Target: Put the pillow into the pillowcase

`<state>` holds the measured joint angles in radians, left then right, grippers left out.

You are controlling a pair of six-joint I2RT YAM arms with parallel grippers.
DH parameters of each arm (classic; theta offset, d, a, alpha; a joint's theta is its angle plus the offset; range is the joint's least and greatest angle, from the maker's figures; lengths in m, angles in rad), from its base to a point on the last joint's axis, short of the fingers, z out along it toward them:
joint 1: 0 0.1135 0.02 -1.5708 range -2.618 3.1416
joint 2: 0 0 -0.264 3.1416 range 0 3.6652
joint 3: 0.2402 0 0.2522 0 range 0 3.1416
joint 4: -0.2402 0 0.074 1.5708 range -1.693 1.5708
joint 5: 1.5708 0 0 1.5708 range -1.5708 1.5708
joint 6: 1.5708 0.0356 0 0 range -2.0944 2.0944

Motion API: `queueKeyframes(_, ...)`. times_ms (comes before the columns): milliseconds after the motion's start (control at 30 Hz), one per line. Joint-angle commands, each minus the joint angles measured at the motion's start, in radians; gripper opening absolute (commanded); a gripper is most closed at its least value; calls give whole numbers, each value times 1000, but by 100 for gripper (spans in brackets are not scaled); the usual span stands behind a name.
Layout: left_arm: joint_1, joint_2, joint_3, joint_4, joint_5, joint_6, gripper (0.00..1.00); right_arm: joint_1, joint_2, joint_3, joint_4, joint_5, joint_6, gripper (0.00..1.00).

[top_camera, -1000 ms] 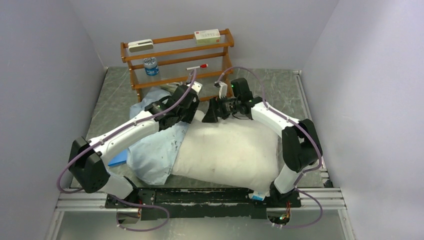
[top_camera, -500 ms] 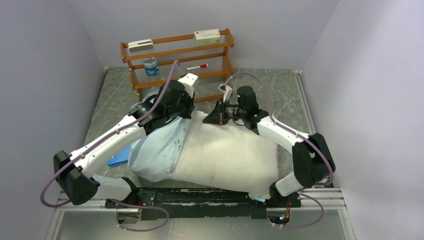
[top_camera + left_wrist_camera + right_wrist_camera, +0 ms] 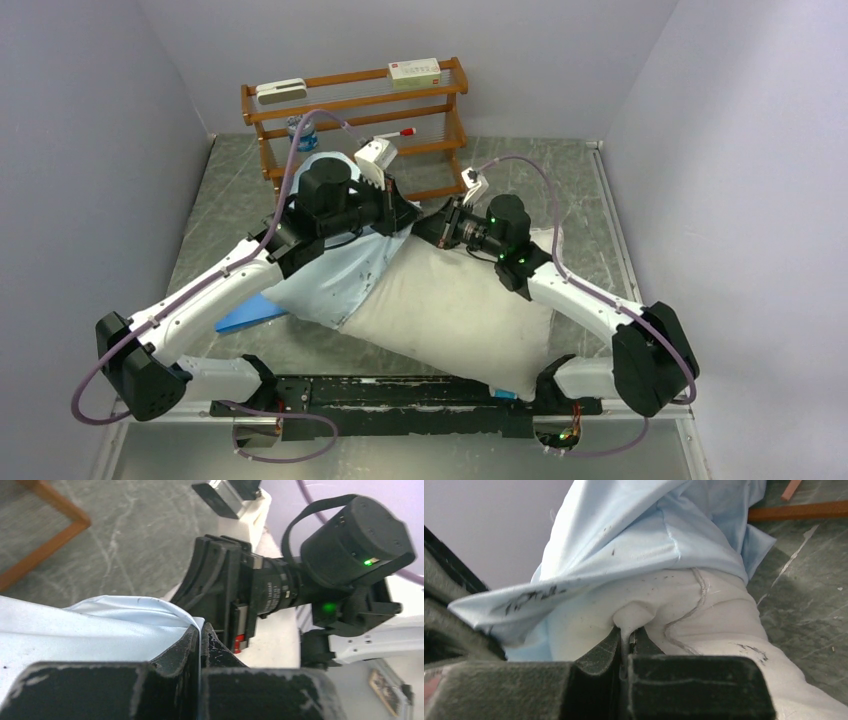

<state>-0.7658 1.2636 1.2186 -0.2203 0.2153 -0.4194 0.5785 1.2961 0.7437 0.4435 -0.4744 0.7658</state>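
The big white pillow [image 3: 455,305] lies slanted across the table's middle, its left part inside the light-blue pillowcase [image 3: 330,275]. My left gripper [image 3: 403,217] is shut on the pillowcase's open edge [image 3: 150,611], a thin fold of blue cloth pinched between its fingertips [image 3: 201,630]. Facing it from the right, my right gripper [image 3: 437,227] is shut on the pillow, a nub of white fabric [image 3: 634,616] squeezed between its fingertips [image 3: 628,636]. In the right wrist view the pillowcase [image 3: 634,535] drapes over the pillow's top [image 3: 704,615]. Both grippers hold the fabric lifted near the pillow's far edge.
A wooden shelf [image 3: 355,115] stands at the back with a box [image 3: 414,70], a small plastic bottle [image 3: 299,128] and a red-tipped marker [image 3: 395,134]. A flat bright-blue rectangle [image 3: 243,318] lies under the left arm. Grey walls close in left and right.
Both grippers have shut, left on the pillowcase edge, right on the pillow. Both arms swung outward and lifted, raising the fabric and tilting the pillow.
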Motion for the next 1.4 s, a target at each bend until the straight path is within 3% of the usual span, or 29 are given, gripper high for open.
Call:
queueKeyframes(0,-41,-50,-27,319,244,-134,5,40,-33,6,99,161,81,0)
queueKeyframes(200,-104,-64,-76,295,221,-138,5,47,-86,-4,64,265,81,0)
queueKeyframes(333,-144,-63,-70,222,178,-98,5,54,-37,67,-75,243,48,0)
queueKeyframes(533,-169,-62,-124,166,128,-81,5,59,-137,-62,-31,436,89,0)
queueKeyframes(700,-173,-50,-197,276,162,-145,5,59,-152,-117,33,512,140,0)
queueKeyframes(767,-177,-21,-179,251,171,-117,9,58,-134,-119,65,505,146,0)
queueKeyframes(900,-177,0,-22,-23,28,39,25,58,-113,-81,21,437,87,1)
queueKeyframes(1067,-176,-41,80,-175,-206,131,35,59,-183,-73,-74,456,-6,20)
queueKeyframes(1167,-173,-82,69,-184,-310,120,43,58,-204,-22,-174,462,-72,37)
queueKeyframes(1267,-148,-91,64,-222,-352,95,50,59,-219,24,-262,467,-127,52)
queueKeyframes(1367,-91,-73,80,-296,-348,91,56,60,-233,62,-330,463,-176,59)
